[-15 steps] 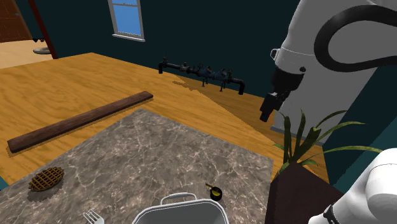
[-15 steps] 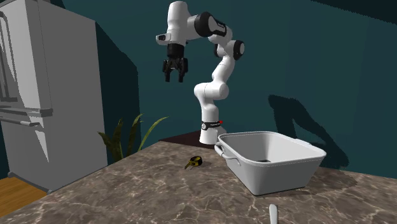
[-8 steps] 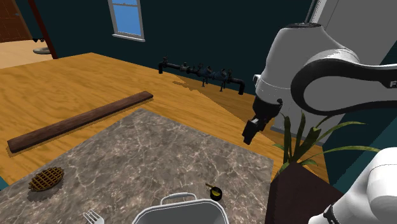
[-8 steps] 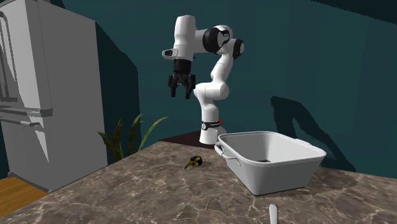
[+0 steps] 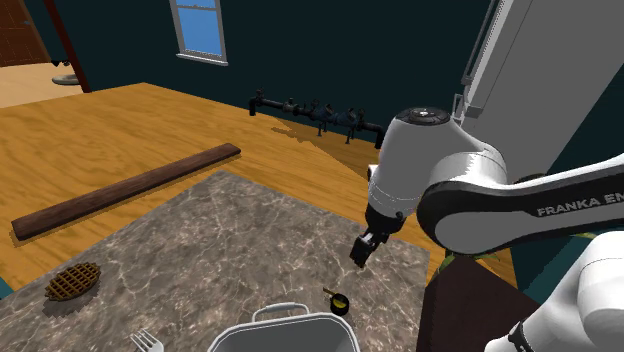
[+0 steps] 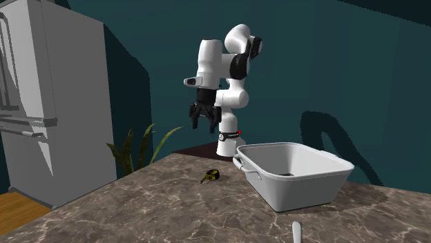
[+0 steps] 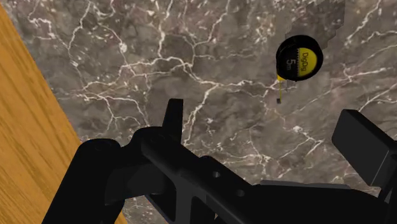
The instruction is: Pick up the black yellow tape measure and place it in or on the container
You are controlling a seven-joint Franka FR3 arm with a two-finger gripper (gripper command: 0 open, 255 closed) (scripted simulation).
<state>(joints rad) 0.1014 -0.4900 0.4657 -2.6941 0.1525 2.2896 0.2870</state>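
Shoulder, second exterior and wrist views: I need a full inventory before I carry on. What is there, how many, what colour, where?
tape measure: one, black and yellow, on the countertop beside the container
container: one, white, on the countertop
countertop: one, grey-brown marbled
fork: one, white, by the container
lattice disc: one, brown, at the countertop's edge
plank: one, dark brown, on the wood floor
plant: one, green, beside the stand
fridge: one, grey
window: one, on the dark teal wall
arm: one, white
claw: one, black, open, above the countertop
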